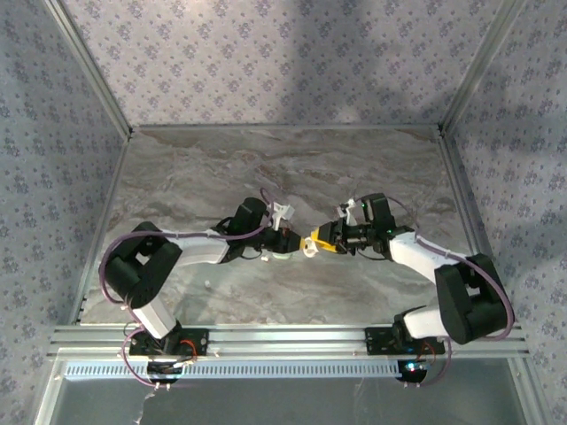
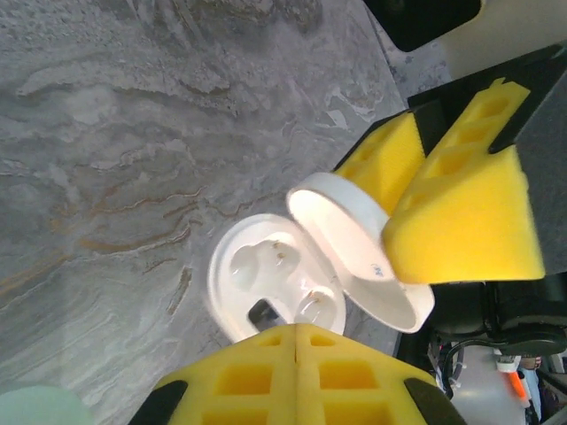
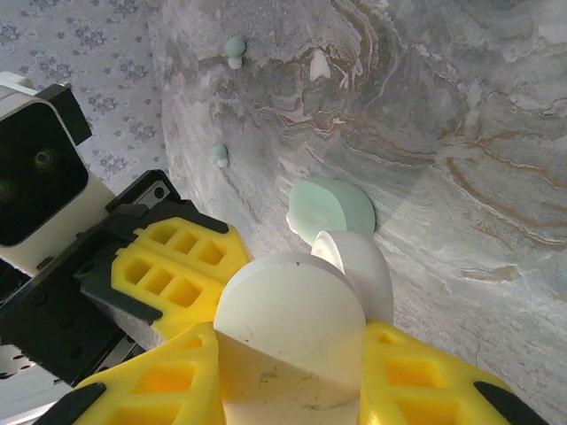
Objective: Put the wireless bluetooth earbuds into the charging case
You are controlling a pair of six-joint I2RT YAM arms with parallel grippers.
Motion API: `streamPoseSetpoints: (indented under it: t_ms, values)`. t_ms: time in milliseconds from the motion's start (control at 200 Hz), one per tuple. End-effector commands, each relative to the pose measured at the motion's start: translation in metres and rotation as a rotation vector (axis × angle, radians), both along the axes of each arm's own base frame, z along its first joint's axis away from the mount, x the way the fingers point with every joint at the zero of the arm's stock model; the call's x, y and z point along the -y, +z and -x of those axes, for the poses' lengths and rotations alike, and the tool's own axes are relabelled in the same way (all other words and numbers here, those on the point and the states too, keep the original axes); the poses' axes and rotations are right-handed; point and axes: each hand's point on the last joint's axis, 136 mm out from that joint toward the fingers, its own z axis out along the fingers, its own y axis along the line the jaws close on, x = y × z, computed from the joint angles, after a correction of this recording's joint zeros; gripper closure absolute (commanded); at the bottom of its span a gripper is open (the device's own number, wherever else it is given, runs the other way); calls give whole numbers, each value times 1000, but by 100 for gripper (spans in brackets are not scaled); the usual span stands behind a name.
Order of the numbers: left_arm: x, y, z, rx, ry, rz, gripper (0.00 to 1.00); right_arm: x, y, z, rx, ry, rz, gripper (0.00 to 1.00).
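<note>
The white charging case [image 2: 266, 274] is held open above the table, its two wells [image 2: 244, 261] facing up with no earbud in them. My right gripper [image 3: 288, 332] is shut on the case's raised lid [image 3: 292, 310], its yellow pads [image 2: 461, 204] clamping the lid's edge. My left gripper [image 2: 297, 329] hovers just over the near rim of the case base, jaws pressed together with nothing seen between them. In the top view the two grippers meet at mid table, left [image 1: 288, 241] and right [image 1: 317, 244]. Three tiny earbuds [image 3: 235, 46] [image 3: 220, 155] [image 3: 319, 64] lie on the table beyond the case.
A mint-green oval case [image 3: 337, 208] rests on the marble table [image 1: 372, 168] just past the white one. The left gripper's pads [image 3: 177, 266] sit close beside the held lid. Patterned walls and metal rails [image 1: 292, 338] enclose the table.
</note>
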Motion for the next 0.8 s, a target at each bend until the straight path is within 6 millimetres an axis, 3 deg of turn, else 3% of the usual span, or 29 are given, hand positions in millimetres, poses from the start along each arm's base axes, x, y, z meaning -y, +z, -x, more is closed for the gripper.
streamPoseSetpoints:
  t_ms: [0,515,800]
  values:
    - [8,-2,2,1,-41,-6,95,-5,2,-1,22,38,-36,76]
    - [17,-26,2,-57,-61,-67,93,-7,-32,-2,-43,38,-42,71]
    - [21,-35,3,-83,-72,-84,91,-6,-44,-1,-66,38,-28,49]
